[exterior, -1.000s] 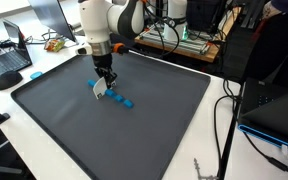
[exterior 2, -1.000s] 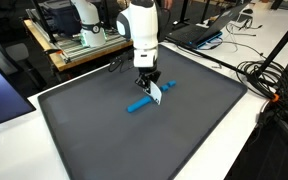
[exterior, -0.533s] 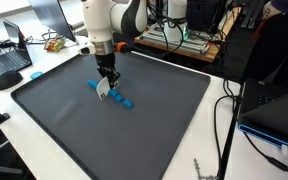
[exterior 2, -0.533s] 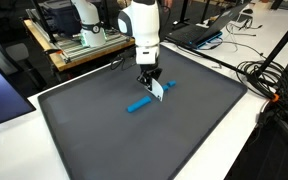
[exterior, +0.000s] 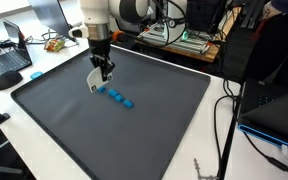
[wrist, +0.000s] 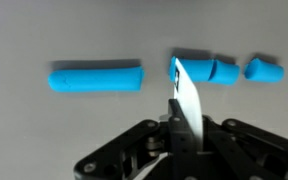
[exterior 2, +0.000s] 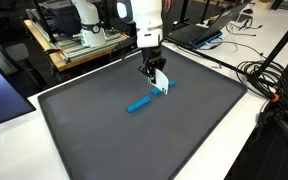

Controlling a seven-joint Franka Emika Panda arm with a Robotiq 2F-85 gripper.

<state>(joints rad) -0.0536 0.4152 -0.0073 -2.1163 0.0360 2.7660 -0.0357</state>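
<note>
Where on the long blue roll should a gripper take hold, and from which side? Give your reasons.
Grip the long roll at its middle, from straight above, with the jaws across its narrow width. It lies flat on the mat, a slim even cylinder with both long sides free. The cut pieces sit off one end only. The gripper is shut on a white blade.

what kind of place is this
Probably a robotics lab or office: a gripper holding a white blade over a gray mat, an open laptop beside it, and cables and an electronics bench around.
</note>
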